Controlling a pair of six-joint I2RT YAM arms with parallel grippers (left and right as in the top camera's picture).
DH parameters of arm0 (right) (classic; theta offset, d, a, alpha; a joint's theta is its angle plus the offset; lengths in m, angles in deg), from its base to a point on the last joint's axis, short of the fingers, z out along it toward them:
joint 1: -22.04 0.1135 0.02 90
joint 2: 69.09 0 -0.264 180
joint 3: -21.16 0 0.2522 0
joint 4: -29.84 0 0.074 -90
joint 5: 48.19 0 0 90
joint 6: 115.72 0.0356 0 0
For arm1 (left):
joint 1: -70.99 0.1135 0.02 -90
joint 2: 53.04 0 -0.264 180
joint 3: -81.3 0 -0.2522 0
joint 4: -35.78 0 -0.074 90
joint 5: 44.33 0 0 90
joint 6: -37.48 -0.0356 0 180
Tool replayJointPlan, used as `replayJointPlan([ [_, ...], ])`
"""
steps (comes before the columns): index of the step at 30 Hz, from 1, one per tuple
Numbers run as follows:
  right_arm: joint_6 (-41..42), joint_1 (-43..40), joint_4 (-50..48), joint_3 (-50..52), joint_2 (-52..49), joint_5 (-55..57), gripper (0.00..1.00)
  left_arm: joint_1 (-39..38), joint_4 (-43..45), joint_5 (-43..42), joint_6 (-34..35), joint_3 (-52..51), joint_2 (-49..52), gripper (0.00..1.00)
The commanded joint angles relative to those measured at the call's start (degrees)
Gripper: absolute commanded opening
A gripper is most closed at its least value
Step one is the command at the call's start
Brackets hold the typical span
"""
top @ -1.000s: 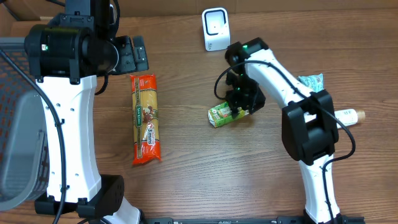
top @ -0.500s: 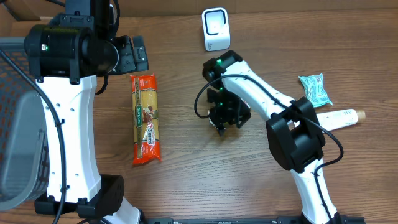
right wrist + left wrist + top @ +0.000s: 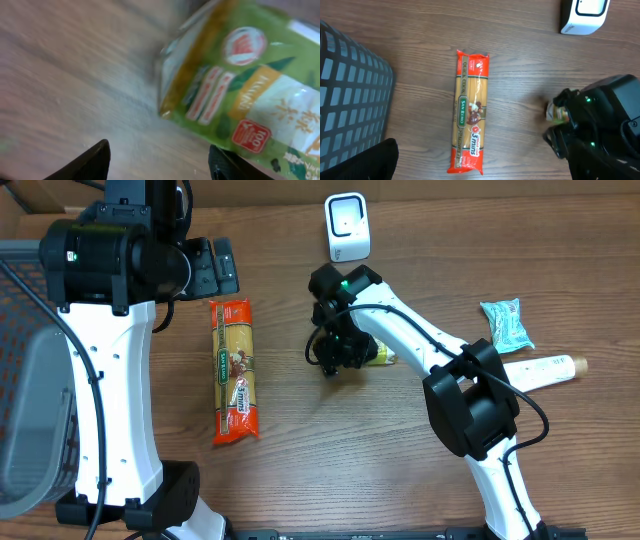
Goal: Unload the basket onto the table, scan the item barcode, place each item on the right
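Green carton [image 3: 378, 354] lying on the table, near scanner [image 3: 347, 227]

Long red-and-clear spaghetti packet [image 3: 235, 371] lying lengthwise on the wooden table [image 3: 330, 470], left of centre, label face up. Grey mesh basket [image 3: 25, 380] at the far left edge, well apart from the packet. Small teal wrapped packet [image 3: 505, 323] near the right edge, tilted. Just below it, a white tube with a tan cap [image 3: 548, 368] lying on its side, cap pointing right, partly hidden at its left end.
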Motion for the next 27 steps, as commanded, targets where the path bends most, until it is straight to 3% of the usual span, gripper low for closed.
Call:
replayJointPlan([
  [1,5.1,0.0,-4.3,-0.2,0.3,1.6,0.64,0.0,-0.1,0.5,-1.1,0.1,0.2,1.0],
  [8,0.7,-0.2,-1.0,-2.9,1.2,-1.8,0.64,0.0,-0.1,0.5,-1.1,0.1,0.2,1.0],
  [12,-4.2,-1.9,4.4,-8.2,3.4,-1.7,0.73,0.0,-0.1,0.5,-1.1,0.1,0.2,1.0],
  [16,-10.8,-6.3,8.3,-12.7,5.4,-1.5,0.74,0.0,-0.1,0.5,-1.1,0.1,0.2,1.0],
  [20,-19.2,-11.3,10.2,-12.2,5.6,-1.6,0.79,0.0,-0.1,0.5,-1.1,0.1,0.2,1.0],
  [23,-25.3,-14.4,9.2,-9.5,5.0,-1.6,0.89,0.0,-0.1,0.5,-1.1,0.1,0.2,1.0],
  [27,-30.1,-16.4,4.1,-3.2,4.4,-1.6,0.9,0.0,-0.1,0.5,-1.1,0.1,0.2,1.0],
])
